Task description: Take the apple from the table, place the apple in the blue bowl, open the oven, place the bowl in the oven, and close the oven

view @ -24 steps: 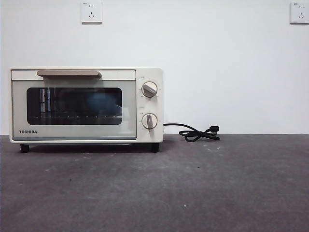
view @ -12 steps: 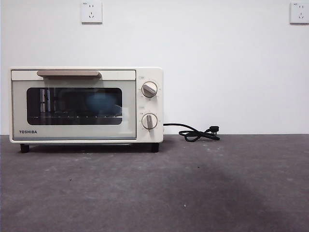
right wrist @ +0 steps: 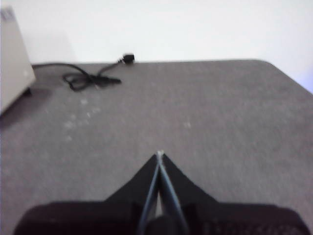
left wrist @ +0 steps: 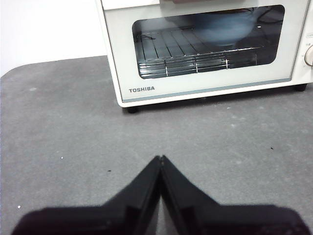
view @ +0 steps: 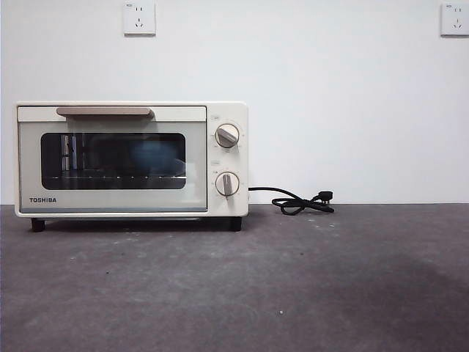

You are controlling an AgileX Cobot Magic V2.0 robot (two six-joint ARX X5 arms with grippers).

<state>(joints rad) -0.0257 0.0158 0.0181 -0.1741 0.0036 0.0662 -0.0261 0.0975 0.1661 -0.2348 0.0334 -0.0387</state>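
I see the cream-white boxy oven (view: 130,160) with its dark glass door shut. The deep blue bowl (left wrist: 222,27) sits inside on the rack; the apple is not discernible. I hold the left gripper (left wrist: 160,159) and right gripper (right wrist: 159,155) pressed closed, empty, above the dark grey table (view: 293,286), since no work appears left.

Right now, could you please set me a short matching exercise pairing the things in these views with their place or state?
Things:
1. oven
2. blue bowl
3. black cord
4. left gripper

Places or states:
A. coiled on the table beside the oven
B. jaws shut, holding nothing
C. door closed
D. on the rack behind the glass

Pairs: 1-C, 2-D, 3-A, 4-B
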